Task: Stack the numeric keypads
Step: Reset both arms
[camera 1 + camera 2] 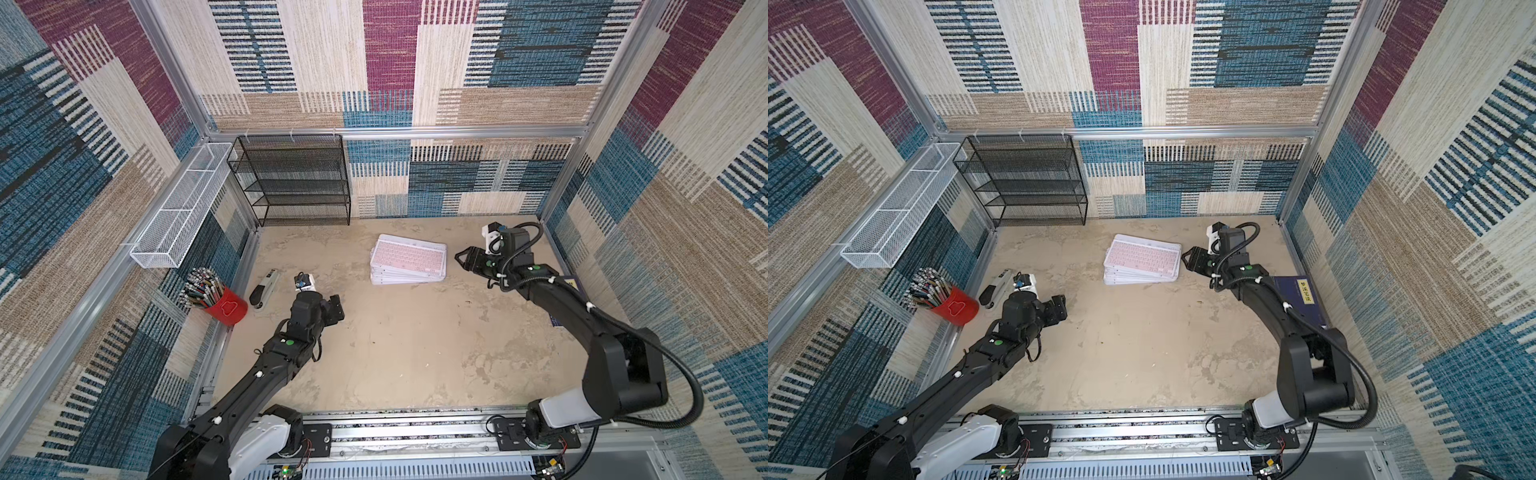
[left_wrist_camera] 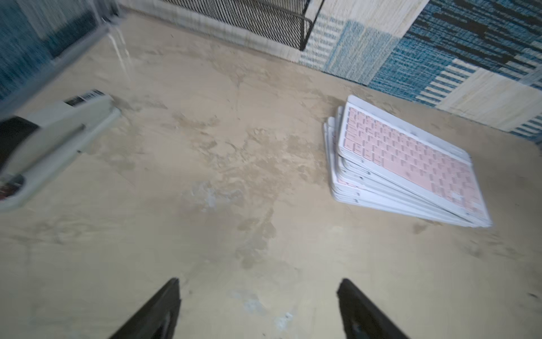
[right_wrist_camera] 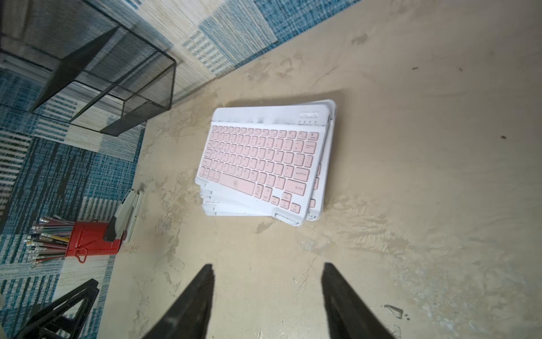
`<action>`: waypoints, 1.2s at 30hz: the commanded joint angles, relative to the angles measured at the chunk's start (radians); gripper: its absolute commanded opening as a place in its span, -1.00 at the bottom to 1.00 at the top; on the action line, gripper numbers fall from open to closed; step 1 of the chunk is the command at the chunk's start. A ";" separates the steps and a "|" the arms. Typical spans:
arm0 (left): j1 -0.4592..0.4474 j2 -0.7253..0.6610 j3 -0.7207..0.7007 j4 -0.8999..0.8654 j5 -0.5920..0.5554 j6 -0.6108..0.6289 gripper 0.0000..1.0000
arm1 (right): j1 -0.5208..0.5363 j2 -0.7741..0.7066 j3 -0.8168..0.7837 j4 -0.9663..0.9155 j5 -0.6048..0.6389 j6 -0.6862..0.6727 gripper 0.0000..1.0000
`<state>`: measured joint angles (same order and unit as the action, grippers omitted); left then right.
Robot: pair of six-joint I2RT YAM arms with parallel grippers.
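Black arms, white shoulder covers, green dots, corrugated cable.

Stack of keyboards lying askew at table rear centre, stapler well apart to left, pencil cup just left of it, shelf rack behind against rear wall, book at right edge, seemingly flat.

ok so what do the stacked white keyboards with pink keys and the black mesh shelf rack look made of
The stacked white-framed keyboards: probably plastic, matte, judging by smooth moulded frames with rounded corners and even pastel keys. The black mesh shelf rack: apparently dark-coated metal, a see-through fine grid on thin rod frames.
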<state>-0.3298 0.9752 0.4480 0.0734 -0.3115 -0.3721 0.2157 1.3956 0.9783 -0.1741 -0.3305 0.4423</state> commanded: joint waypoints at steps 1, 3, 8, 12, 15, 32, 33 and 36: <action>-0.002 -0.043 -0.070 0.258 -0.274 0.279 1.00 | 0.049 -0.089 -0.088 0.209 0.155 -0.070 0.99; 0.010 -0.055 -0.103 0.317 -0.420 0.357 0.99 | 0.076 -0.108 -0.113 0.219 0.198 -0.105 0.99; 0.124 -0.013 -0.196 0.499 -0.355 0.348 1.00 | 0.116 -0.145 -0.212 0.349 0.249 -0.179 0.98; 0.204 0.149 -0.243 0.732 -0.220 0.330 1.00 | 0.116 -0.168 -0.262 0.393 0.317 -0.222 0.99; 0.264 0.353 -0.280 1.004 -0.143 0.302 0.99 | 0.117 -0.186 -0.299 0.429 0.385 -0.246 0.98; 0.356 0.549 -0.106 0.876 0.119 0.305 0.98 | -0.094 -0.050 -0.530 0.883 0.672 -0.412 0.98; 0.356 0.531 -0.095 0.823 0.121 0.302 0.98 | -0.114 -0.022 -0.568 0.987 0.650 -0.414 0.99; 0.356 0.552 -0.097 0.873 0.122 0.311 0.98 | -0.157 0.084 -0.671 1.261 0.561 -0.451 0.99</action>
<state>0.0238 1.5185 0.3481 0.9249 -0.2039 -0.0727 0.0807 1.4300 0.3557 0.7494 0.2985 0.0280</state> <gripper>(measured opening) 0.991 0.993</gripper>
